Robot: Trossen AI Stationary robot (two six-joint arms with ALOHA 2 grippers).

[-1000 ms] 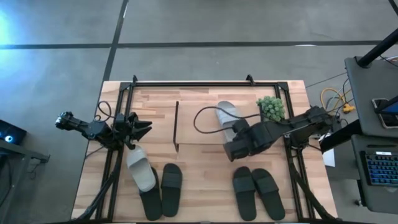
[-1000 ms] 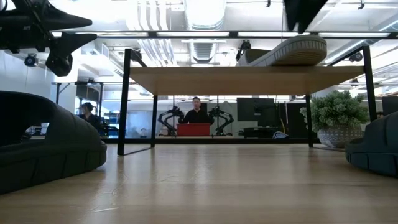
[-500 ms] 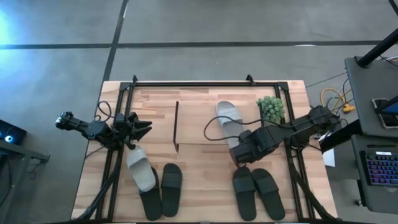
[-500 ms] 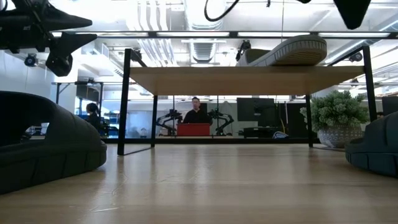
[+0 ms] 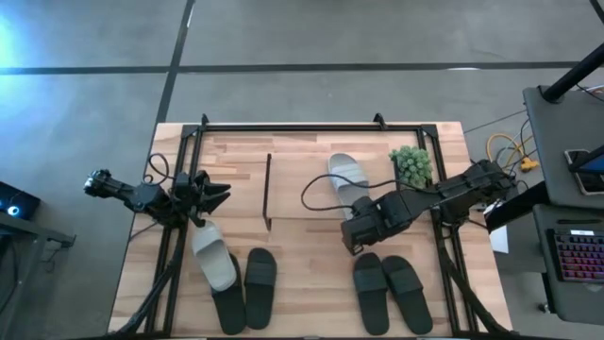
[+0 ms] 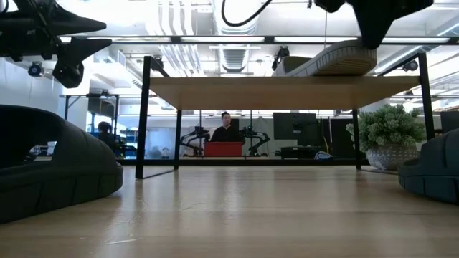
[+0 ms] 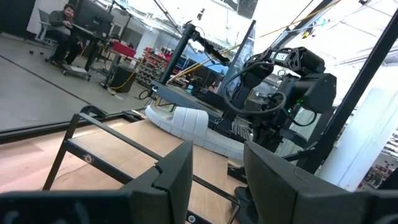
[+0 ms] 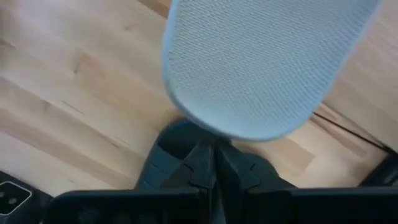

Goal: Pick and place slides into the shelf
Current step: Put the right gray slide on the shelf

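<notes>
One light grey slide [image 5: 345, 178] lies on the shelf's top board [image 5: 302, 194]; it also shows in the low view [image 6: 337, 57] and, heel end only, in the right wrist view [image 8: 267, 62]. My right gripper [image 5: 352, 240] is shut and empty at the shelf's near edge, just off that slide's heel; the wrist view shows the fingers closed [image 8: 214, 165]. The other light grey slide [image 5: 213, 257] and two black slides [image 5: 260, 280] lie at the near left. A black pair [image 5: 389, 291] lies at the near right. My left gripper [image 5: 215, 194] waits open at the left, also seen in its wrist view [image 7: 217, 180].
A small potted plant [image 5: 412, 163] stands by the shelf's far right end. Black frame rails [image 5: 283, 124] run along the table's far edge and sides. A loose cable [image 5: 316, 194] arcs over the shelf top. Bare table lies under the shelf [image 6: 244, 201]. A person sits far behind [image 6: 226, 129].
My right gripper has drawn back from over the light grey slide toward the table's near edge, then drifted slightly left. The slide stays lying on the shelf's top board, now uncovered.
</notes>
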